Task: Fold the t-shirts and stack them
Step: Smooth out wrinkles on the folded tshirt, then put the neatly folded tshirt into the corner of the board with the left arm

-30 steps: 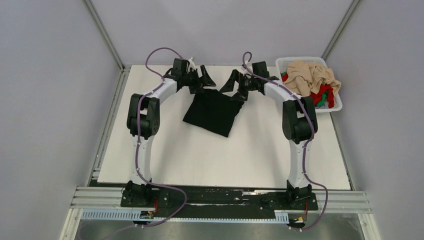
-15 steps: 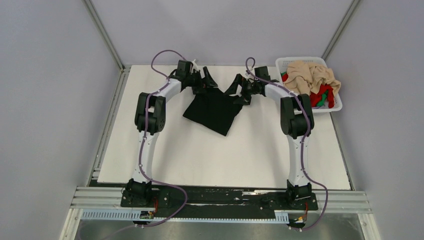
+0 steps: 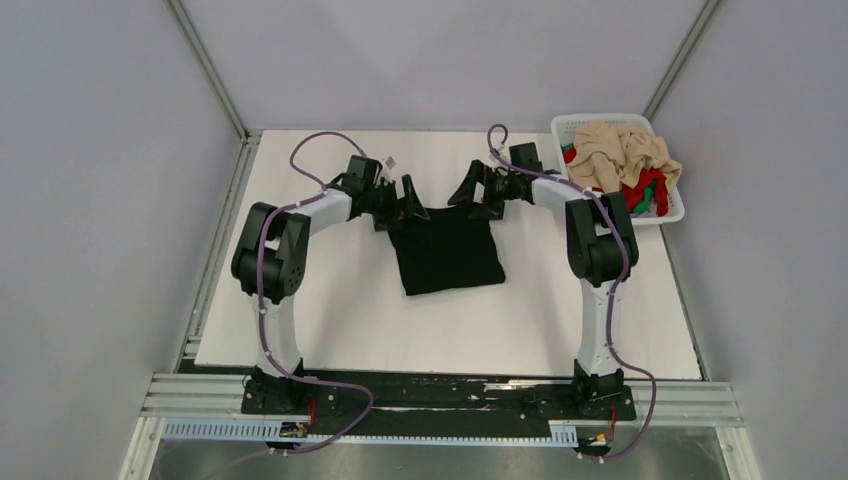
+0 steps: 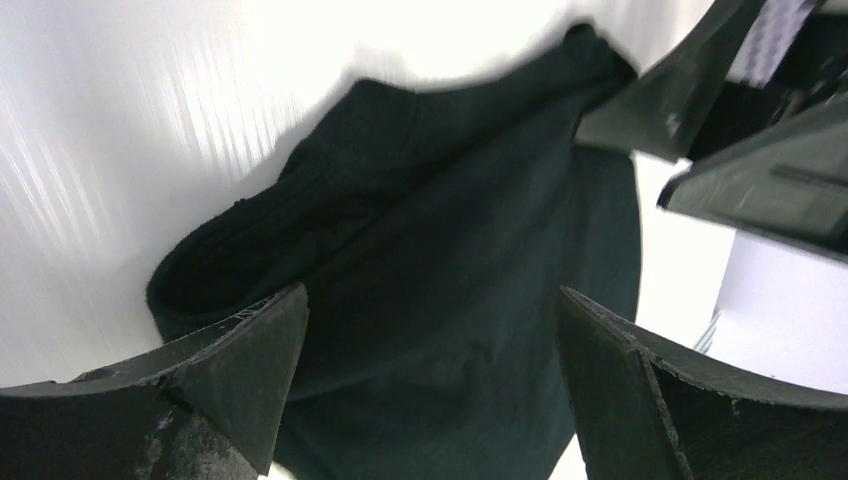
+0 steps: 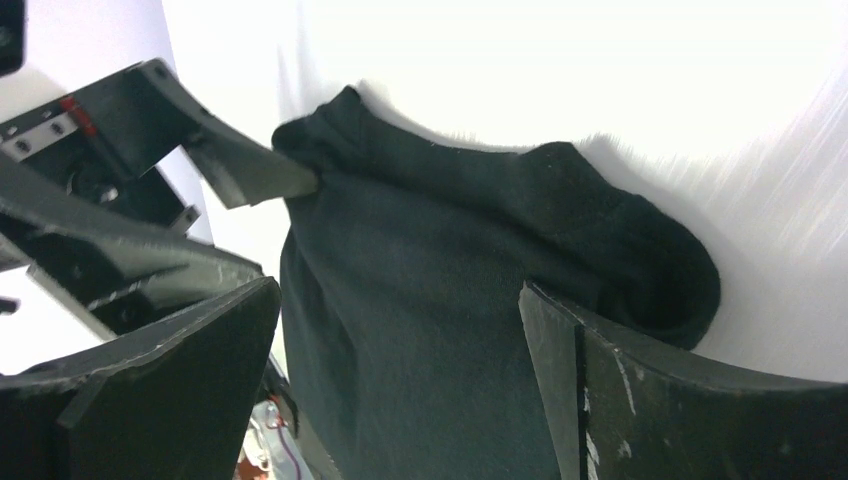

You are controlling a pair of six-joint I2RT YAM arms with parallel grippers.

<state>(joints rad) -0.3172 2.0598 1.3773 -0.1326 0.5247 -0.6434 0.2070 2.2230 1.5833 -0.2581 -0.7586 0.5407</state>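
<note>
The black t-shirt (image 3: 447, 250) lies folded into a rough rectangle on the white table. It also shows in the left wrist view (image 4: 450, 220) and the right wrist view (image 5: 420, 230). My left gripper (image 3: 400, 205) is open over the shirt's far left corner, and its jaws (image 4: 430, 300) straddle the cloth without pinching it. My right gripper (image 3: 478, 197) is open over the far right corner, jaws wide apart above the cloth (image 5: 398, 292). The beige shirt (image 3: 625, 150), red shirt (image 3: 636, 198) and green shirt (image 3: 650, 186) lie heaped in the basket.
The white lattice basket (image 3: 570, 125) stands at the table's far right corner. The two grippers face each other closely; the right one's fingers (image 4: 700, 90) show in the left wrist view. Grey walls enclose the table.
The black shirt has moved toward the near side and turned from a diamond to lie squarer. Both grippers have come back and down toward its far corners.
</note>
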